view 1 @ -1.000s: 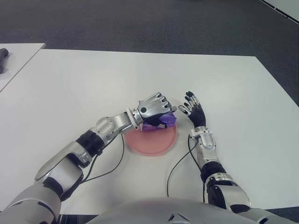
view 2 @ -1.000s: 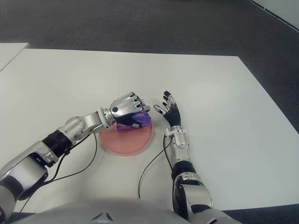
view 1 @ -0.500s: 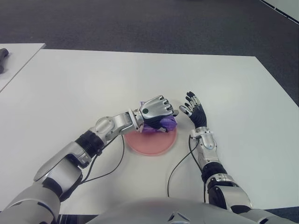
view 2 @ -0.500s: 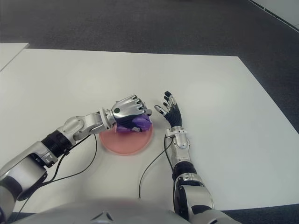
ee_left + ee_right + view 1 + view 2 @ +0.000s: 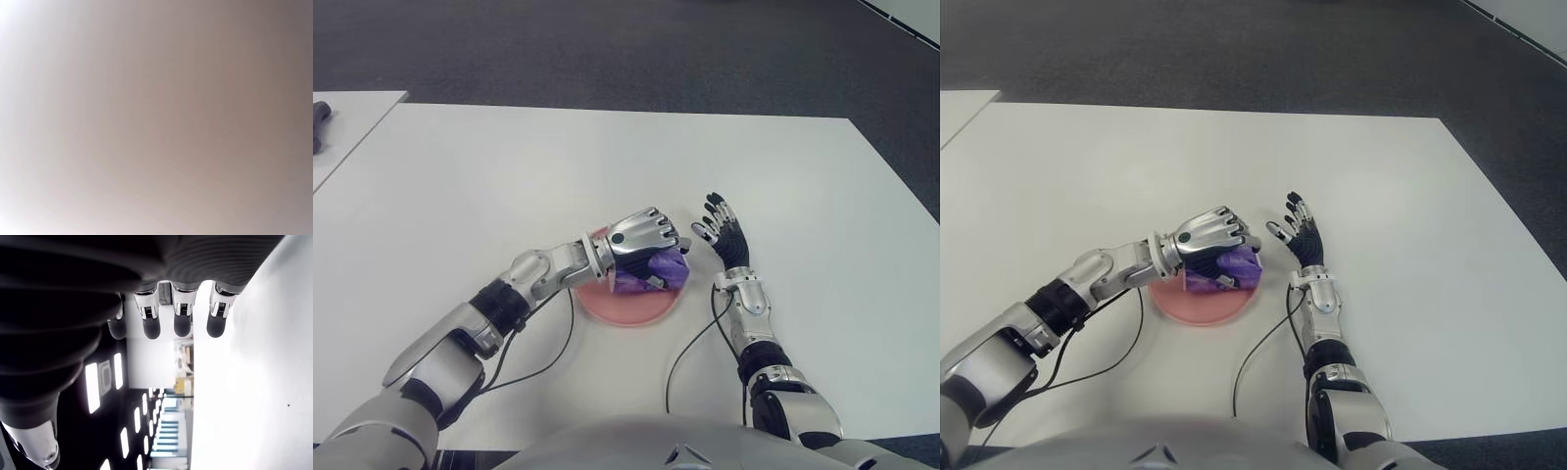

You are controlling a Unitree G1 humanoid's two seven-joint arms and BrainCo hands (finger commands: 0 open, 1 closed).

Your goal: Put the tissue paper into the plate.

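Eye views: your left hand (image 5: 644, 235) sits over pink plate (image 5: 607, 305) on white desk (image 5: 489, 186), fingers curled around purple tissue paper (image 5: 651, 271). Tissue paper is low over plate; contact with plate cannot be told. Your right hand (image 5: 722, 235) stands just right of plate, fingers spread, holding nothing.

Left wrist view: uniform blur, nothing readable.

Right wrist view: fingertips (image 5: 182, 325) extended and apart, empty, beside desk surface.
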